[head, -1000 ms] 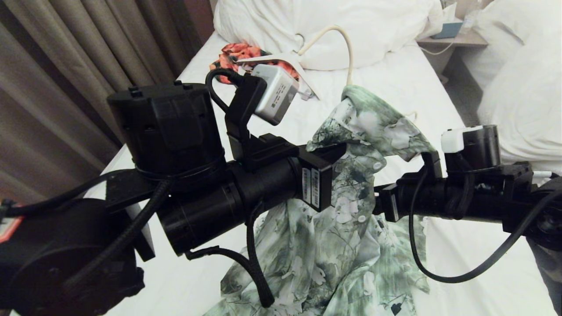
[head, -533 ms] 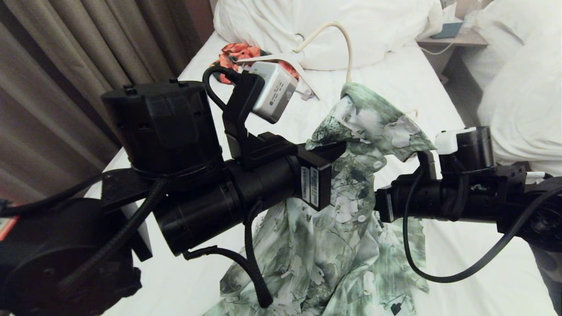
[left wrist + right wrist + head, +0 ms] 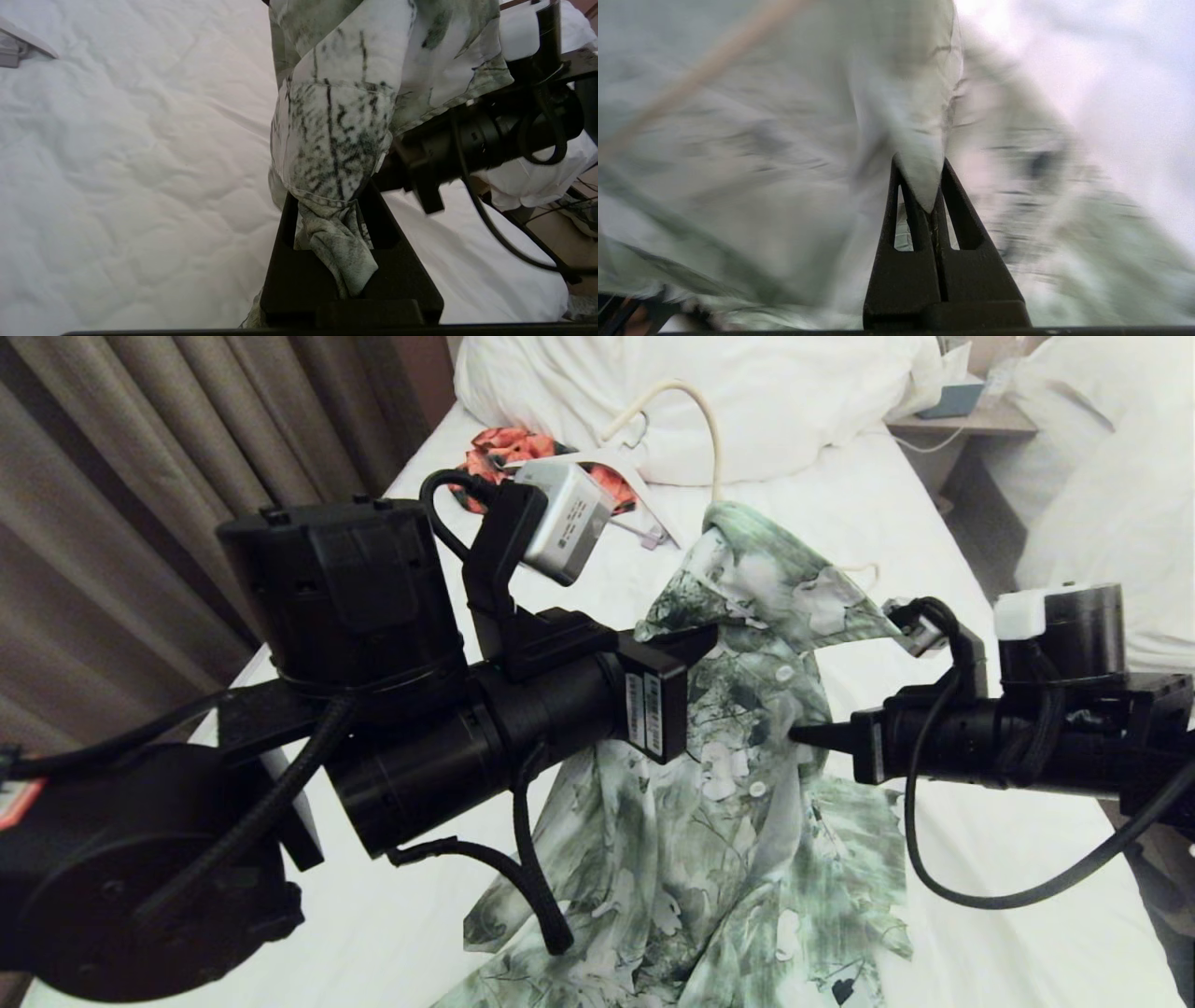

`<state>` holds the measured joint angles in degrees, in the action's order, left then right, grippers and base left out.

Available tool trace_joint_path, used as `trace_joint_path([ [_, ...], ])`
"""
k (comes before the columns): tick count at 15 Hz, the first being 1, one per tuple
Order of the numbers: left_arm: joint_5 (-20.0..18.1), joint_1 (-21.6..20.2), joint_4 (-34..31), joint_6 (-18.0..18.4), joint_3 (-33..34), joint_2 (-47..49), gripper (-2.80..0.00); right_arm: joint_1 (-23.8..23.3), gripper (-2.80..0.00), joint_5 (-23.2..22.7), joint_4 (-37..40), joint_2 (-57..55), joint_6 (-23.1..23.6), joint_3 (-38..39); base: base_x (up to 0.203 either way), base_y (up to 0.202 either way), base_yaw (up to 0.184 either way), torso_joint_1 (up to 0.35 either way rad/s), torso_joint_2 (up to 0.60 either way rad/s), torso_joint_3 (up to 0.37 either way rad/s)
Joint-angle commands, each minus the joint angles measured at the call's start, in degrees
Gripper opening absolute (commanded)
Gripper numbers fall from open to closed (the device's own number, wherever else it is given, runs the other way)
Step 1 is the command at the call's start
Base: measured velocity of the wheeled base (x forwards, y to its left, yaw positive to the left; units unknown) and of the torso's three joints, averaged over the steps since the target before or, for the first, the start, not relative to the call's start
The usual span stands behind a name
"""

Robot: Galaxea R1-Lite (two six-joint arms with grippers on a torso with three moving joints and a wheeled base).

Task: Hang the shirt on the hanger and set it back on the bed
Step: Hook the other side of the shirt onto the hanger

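Both grippers pinch shirt [image 3: 747, 728] (mid-air).

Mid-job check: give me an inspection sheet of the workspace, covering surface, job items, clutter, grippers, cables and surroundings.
Surface: bed, white sheet, duvet bunched at its head.
Job's things: shirt lifted off the sheet, lower part trailing on the bed; hanger inside the shirt's top, hook sticking out above.
Clutter: orange floral garment and white hanger near the duvet.
Grippers: left gripper shut on shirt fabric; right gripper shut on a shirt fold.
Cables: black leads loop under both arms.
Surroundings: curtain on the left, second bed and nightstand on the right.
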<state>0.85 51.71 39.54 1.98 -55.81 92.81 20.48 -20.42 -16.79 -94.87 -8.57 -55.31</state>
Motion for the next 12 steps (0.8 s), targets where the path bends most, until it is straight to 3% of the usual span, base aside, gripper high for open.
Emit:
trace_joint_path([
  [1, 0.04, -0.30, 0.18, -0.04, -0.44, 0.27, -2.80, -2.26, -2.80, -0.14, -0.09, 1.19, -0.04, 0.21, 0.000, 0.000, 0.000, 0.000, 0.00, 0.000],
  [4, 0.11, -0.04, -1.93, -0.71, -0.95, 0.28, -2.80, -4.84, -2.80, -0.23, -0.09, 1.21, -0.08, 0.20, 0.000, 0.000, 0.000, 0.000, 0.00, 0.000],
  [9, 0.03, 2.13, -13.00, -4.21, -4.30, 0.50, -2.80, -8.19, -2.80, -0.32, 0.26, 2.09, -0.04, 0.03, 0.000, 0.000, 0.000, 0.000, 0.00, 0.000],
  [12, 0.10, 3.69, -13.48, -6.22, -4.65, -0.91, -2.80, -9.58, -2.80, -0.50, 0.26, 2.06, -0.04, 0.11, 0.000, 0.000, 0.000, 0.000, 0.00, 0.000],
])
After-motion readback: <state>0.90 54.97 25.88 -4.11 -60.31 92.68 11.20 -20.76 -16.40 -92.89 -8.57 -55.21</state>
